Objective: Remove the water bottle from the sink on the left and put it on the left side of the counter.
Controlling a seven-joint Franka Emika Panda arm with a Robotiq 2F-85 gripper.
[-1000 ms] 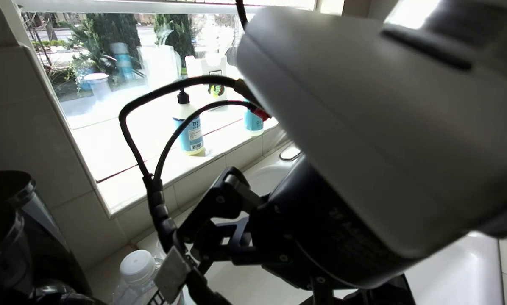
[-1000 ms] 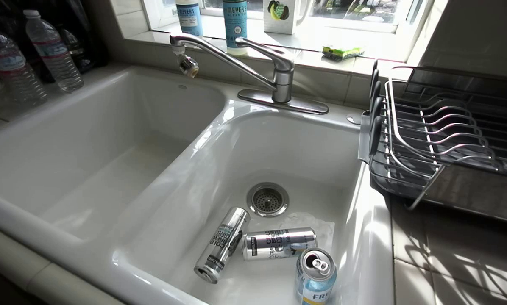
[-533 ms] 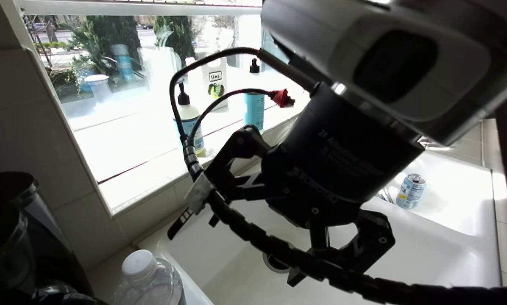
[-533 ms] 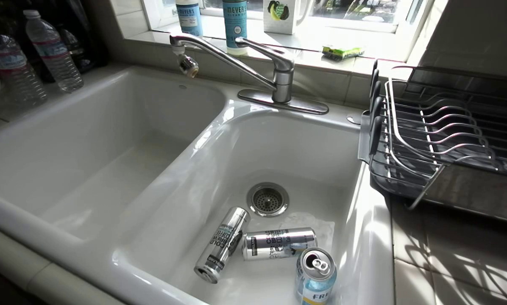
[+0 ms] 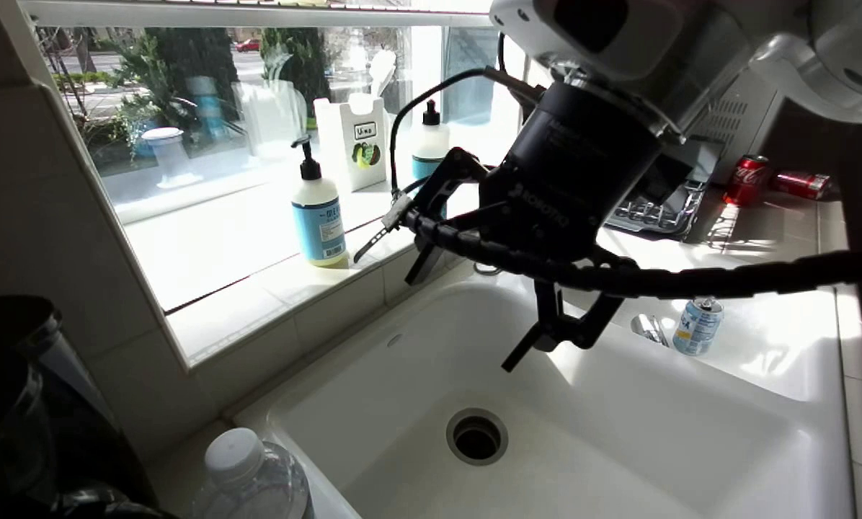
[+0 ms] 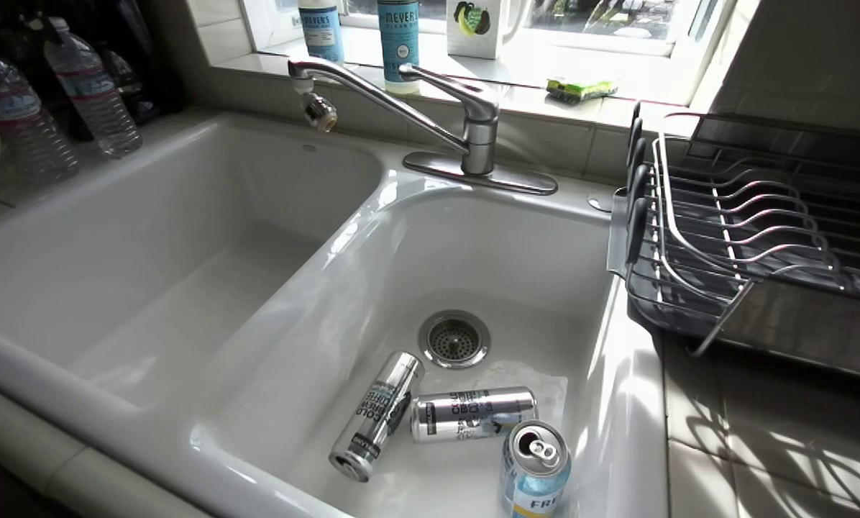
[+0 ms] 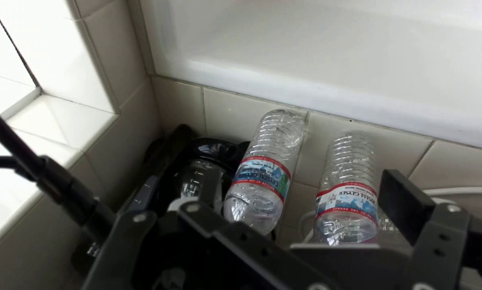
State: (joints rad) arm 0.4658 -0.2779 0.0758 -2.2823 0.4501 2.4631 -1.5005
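Observation:
The left sink (image 5: 582, 461) is a white basin with a round drain (image 5: 477, 437); no bottle shows in it. It also appears in an exterior view (image 6: 171, 288). Two clear plastic bottles stand on the tiled counter (image 7: 233, 104) beside it: a labelled bottle (image 7: 261, 173) and another labelled bottle (image 7: 347, 189). Which one is the task's water bottle cannot be told. A white-capped clear bottle (image 5: 254, 479) shows at the basin's edge in an exterior view. My gripper (image 5: 457, 326) is open, holds nothing and hangs above the left sink. Its spread fingers also show in the wrist view (image 7: 299, 177).
Silver cans (image 6: 376, 417) and a blue can (image 6: 534, 467) are in the right basin. A chrome faucet (image 6: 480, 137) stands behind. Soap bottles (image 5: 321, 223) line the window sill. A dish rack (image 6: 753, 237) is at the right, dark appliances (image 5: 42, 404) at the left. A cable (image 5: 726, 285) trails from my gripper.
My gripper has moved up and away from beside the white-capped bottle, back over the left sink. The drain has come into full view. The white-capped bottle stays upright in nearly the same place.

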